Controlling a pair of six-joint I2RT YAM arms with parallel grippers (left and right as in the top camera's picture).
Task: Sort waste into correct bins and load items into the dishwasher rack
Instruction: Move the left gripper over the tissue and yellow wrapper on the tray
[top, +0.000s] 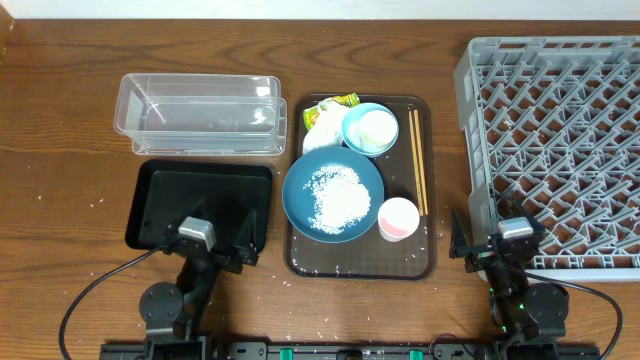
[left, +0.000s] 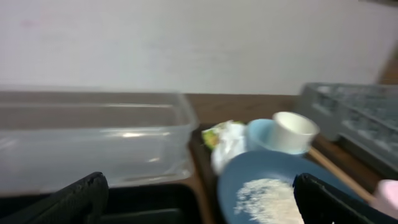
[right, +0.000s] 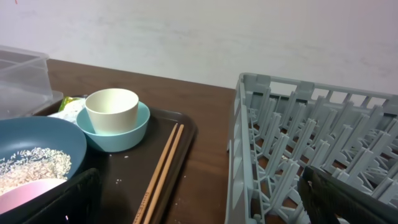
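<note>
On the brown serving tray, a dark-blue dish (top: 300, 185) holds a heap of rice (top: 336, 196). Behind it a white cup (top: 378, 127) sits in a light-blue bowl (top: 352, 130). A yellow-green wrapper (top: 341, 102) and white paper (top: 324, 130) lie beside the bowl. A pink cup (top: 399, 218) and chopsticks (top: 419, 160) are at the tray's right. My left gripper (top: 208, 243) hangs open and empty over the black tray (top: 200, 195), with the clear tub (top: 200, 113) behind. Open and empty too, my right gripper (top: 497, 245) is at the near left corner of the grey rack (top: 560, 120).
The brown serving tray (top: 420, 262) lies between the black tray and the rack. Loose rice grains are scattered on the wooden table. A wall closes off the far side. Both arms' bases stand at the near edge.
</note>
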